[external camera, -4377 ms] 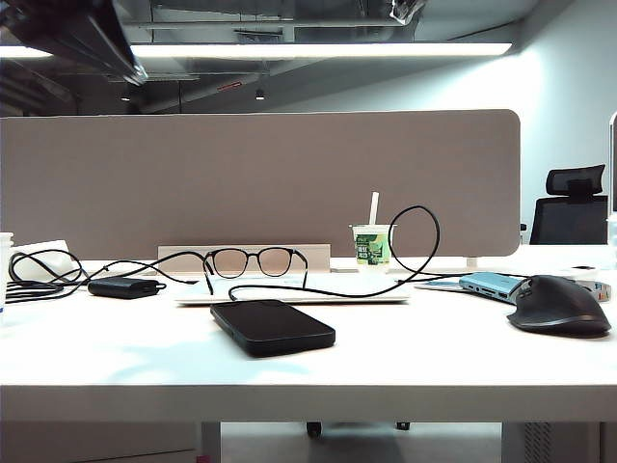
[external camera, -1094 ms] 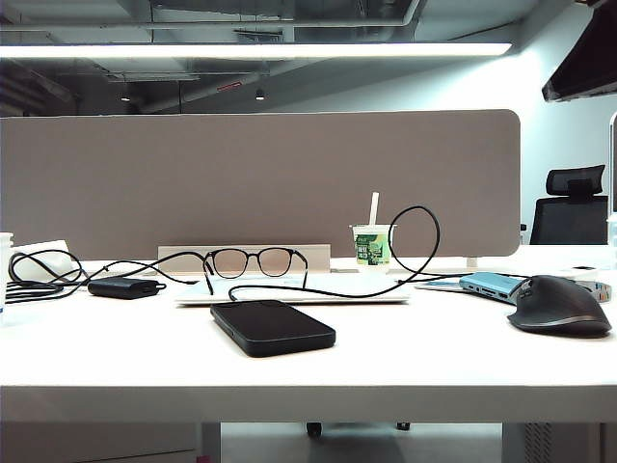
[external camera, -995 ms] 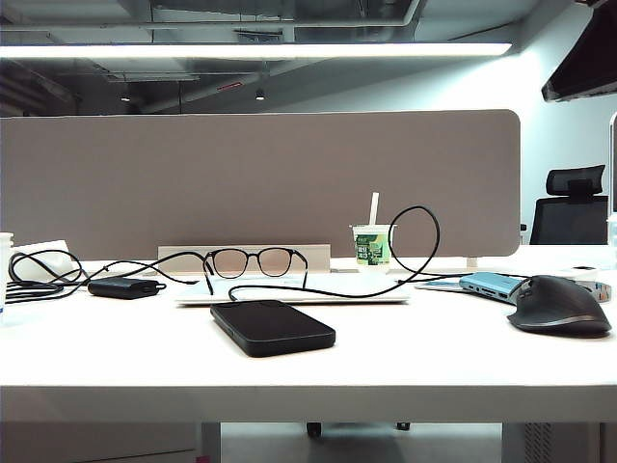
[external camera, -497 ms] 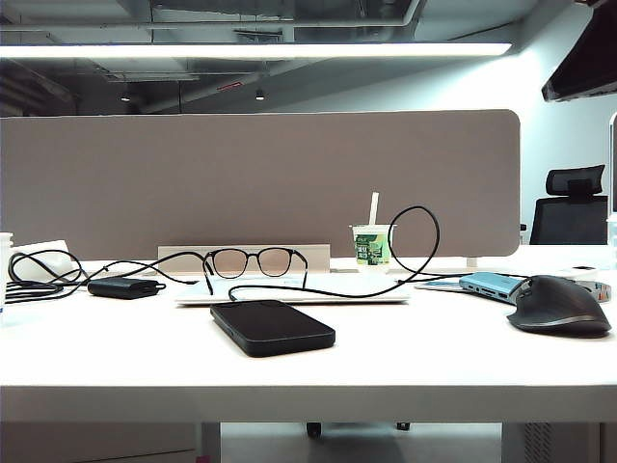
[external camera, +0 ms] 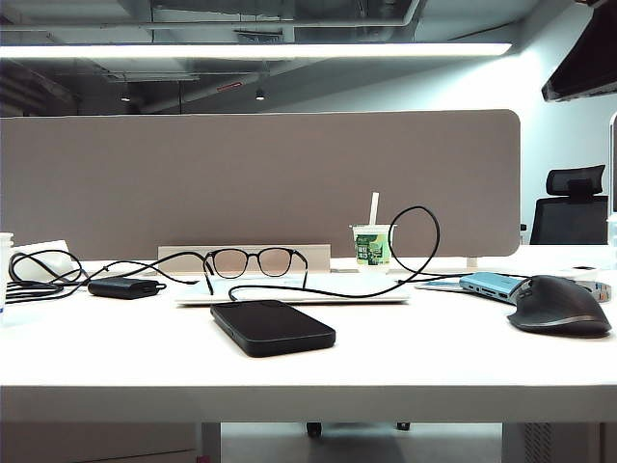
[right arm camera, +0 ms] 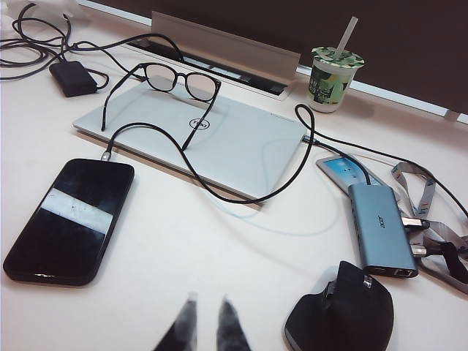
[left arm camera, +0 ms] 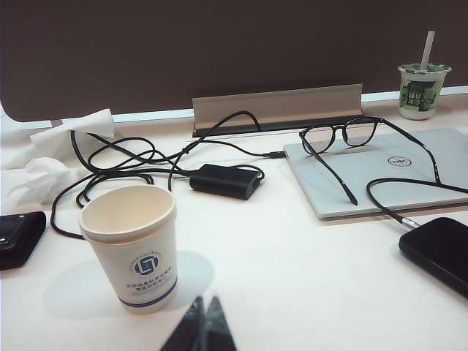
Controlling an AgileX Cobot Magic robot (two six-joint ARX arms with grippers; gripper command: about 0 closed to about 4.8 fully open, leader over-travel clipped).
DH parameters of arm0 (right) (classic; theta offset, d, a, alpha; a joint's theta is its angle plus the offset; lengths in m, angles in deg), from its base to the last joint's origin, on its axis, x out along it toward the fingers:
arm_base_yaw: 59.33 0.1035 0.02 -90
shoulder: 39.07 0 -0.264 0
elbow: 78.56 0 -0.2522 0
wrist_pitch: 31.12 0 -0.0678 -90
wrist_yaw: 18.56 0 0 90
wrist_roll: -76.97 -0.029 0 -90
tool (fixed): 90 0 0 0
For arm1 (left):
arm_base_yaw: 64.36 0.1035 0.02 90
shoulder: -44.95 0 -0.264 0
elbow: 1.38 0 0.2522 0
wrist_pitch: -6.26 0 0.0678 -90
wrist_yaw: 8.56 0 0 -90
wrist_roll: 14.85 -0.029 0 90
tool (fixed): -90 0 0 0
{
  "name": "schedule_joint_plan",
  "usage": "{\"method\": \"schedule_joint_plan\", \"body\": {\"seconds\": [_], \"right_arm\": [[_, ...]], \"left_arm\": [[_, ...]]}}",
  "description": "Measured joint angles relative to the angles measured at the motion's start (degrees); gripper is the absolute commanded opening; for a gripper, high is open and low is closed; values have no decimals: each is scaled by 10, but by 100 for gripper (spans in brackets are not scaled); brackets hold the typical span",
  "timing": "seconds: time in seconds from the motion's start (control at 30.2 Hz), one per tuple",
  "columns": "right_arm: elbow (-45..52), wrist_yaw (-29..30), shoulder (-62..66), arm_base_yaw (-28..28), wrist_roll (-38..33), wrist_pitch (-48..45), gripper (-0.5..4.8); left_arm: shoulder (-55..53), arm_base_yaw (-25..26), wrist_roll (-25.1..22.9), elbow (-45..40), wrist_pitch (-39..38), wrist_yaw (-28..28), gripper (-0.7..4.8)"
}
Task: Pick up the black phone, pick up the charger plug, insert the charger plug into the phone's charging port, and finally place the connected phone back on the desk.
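Left gripper (left arm camera: 203, 322) pinched together near a white paper cup (left arm camera: 131, 247); right gripper (right arm camera: 206, 322), fingertips slightly apart, empty, raised, with the flat matte black phone (right arm camera: 69, 218) off to its left.

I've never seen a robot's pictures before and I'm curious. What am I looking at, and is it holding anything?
These come from a robot with two arms, each ending in a two-finger end effector. One picture looks across the white desk from in front. The other two come from cameras on the wrists, looking down.

On the desk lie the black phone, a silver laptop with glasses on top, a paper cup, a drink with a straw, a mouse and a grey hub. The charger plug sits in the end of the phone.

The left end effector is shut. The right end effector has its fingers slightly apart. Neither holds anything.
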Motion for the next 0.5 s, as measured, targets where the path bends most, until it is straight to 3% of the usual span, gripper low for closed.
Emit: {"method": "schedule_joint_plan", "body": {"seconds": [0.33, 0.5], "right_arm": [[0, -1, 0, 0, 0, 0, 45], [15, -41, -14, -5, 0, -7, 45]], "left_arm": [[0, 0, 0, 0, 0, 0, -3], [0, 0, 0, 0, 0, 0, -3]]}}
